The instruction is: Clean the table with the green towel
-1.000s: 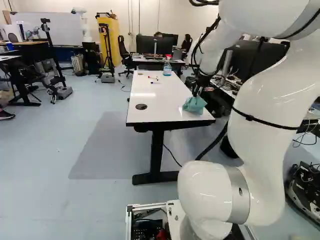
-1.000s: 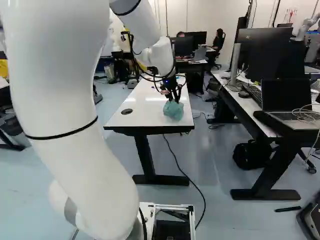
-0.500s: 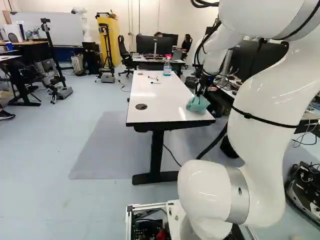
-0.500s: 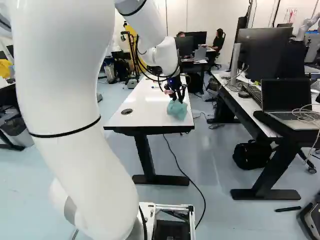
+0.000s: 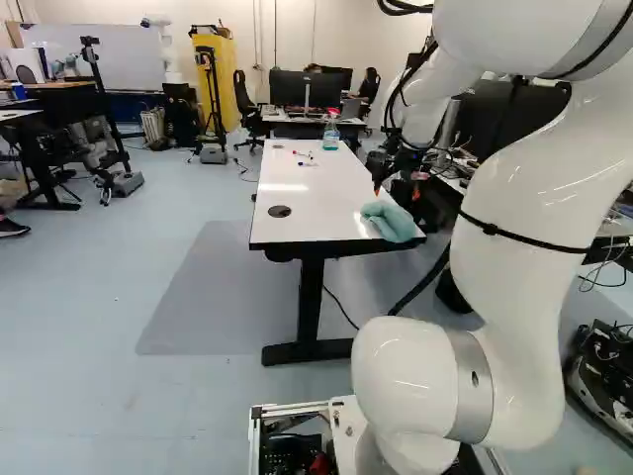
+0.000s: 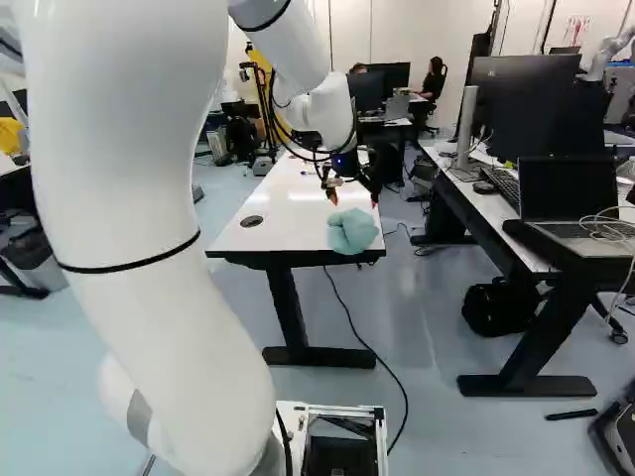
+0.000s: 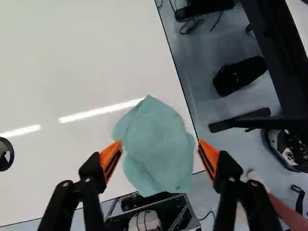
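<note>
Our black two-fingered gripper (image 6: 354,201), spread wide, empty, hangs above the crumpled green cloth towel (image 6: 351,232) on the white rectangular table (image 5: 312,203), near right corner.

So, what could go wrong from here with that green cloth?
The towel lies bunched at the corner of the table, seemingly reaching the edge, so a nudge might slide it off. The end effector stands open around it; closing too high could catch only a fold. Later, wiping further along might knock over the bottle.
</note>
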`<state>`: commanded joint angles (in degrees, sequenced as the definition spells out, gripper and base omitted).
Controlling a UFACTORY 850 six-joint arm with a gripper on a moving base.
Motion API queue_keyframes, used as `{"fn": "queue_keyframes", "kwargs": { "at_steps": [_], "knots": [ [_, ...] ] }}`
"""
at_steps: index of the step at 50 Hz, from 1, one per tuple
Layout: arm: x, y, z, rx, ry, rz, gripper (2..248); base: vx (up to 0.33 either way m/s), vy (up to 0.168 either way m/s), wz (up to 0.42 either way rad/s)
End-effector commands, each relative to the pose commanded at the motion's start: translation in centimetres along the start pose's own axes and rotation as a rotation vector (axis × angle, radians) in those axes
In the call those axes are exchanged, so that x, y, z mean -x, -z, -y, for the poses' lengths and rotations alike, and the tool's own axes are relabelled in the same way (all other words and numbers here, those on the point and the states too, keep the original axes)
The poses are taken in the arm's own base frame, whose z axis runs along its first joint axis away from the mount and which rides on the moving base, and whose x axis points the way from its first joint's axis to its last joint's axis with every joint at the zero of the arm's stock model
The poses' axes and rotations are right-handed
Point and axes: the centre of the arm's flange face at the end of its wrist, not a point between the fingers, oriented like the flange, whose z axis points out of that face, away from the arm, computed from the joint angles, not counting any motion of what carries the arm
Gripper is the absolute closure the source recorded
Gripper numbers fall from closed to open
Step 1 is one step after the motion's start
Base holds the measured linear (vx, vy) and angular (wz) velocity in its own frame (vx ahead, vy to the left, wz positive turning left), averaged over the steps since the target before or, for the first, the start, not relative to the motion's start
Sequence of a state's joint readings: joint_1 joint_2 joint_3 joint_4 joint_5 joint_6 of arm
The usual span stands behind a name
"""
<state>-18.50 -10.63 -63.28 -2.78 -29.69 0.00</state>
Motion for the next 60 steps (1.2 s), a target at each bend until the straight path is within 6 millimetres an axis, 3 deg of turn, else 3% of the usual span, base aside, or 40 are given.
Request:
{"fn": "queue_keyframes", "kwargs": {
  "at_steps": [4, 5, 34, 60],
  "knots": [
    [0.0, 0.0, 0.0, 0.0, 0.0, 0.0, 30, 0.0, 0.0, 0.0],
    [0.0, 0.0, 0.0, 0.0, 0.0, 0.0, 3, 0.0, 0.0, 0.0],
    [0.3, -0.1, 0.2, -0.002, 0.003, -0.011, 3, 0.0, 0.0, 0.0],
    [1.8, -0.6, 1.4, -0.014, 0.02, -0.066, 3, 0.0, 0.0, 0.0]
  ]
}}
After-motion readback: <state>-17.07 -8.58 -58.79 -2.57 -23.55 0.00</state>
